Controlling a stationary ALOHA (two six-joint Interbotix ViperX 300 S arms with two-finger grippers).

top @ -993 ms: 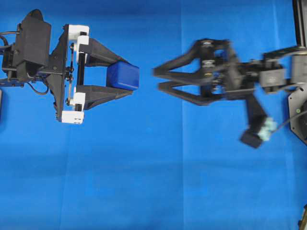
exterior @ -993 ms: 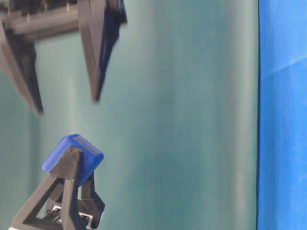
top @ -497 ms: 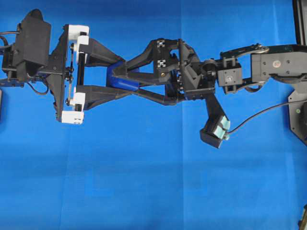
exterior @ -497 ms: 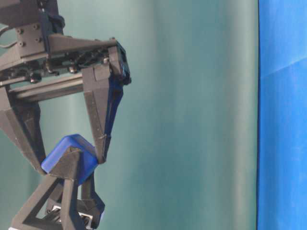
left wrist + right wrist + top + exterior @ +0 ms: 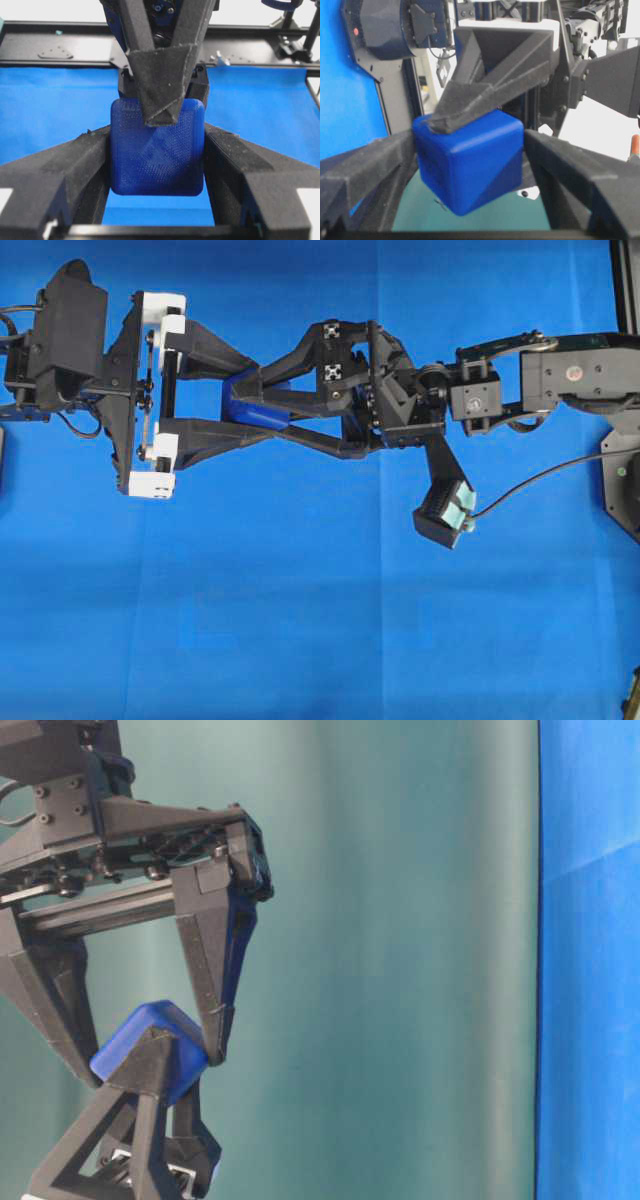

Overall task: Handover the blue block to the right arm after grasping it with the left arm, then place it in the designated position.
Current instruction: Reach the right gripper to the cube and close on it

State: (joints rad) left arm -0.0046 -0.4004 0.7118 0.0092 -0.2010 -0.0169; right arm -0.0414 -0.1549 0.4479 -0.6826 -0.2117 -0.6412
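Closest to you in the left wrist view, the blue block point(image 5: 157, 147) sits squeezed between the two black fingers point(image 5: 65, 170) of the left gripper point(image 5: 262, 403), both faces pressed flat, so that arm has it clamped and lifted clear of the blue cloth point(image 5: 300, 620). Just past it, one pointed finger point(image 5: 162, 65) of the right gripper point(image 5: 255, 406) comes down over the block's top face. In the right wrist view you see its own fingers point(image 5: 367, 167) flanking the block, the near-left one at or almost at the face, the other with a sliver of gap (you cannot call it a grip yet; its jaws stand open around the cube). From the table-level view the right gripper's tips straddle the block point(image 5: 150, 1045) from above while the left fingers carry it from below. Overhead, the two grippers mesh crosswise mid-table, left arm point(image 5: 70, 340) and right arm point(image 5: 560, 375) reaching in from opposite sides.
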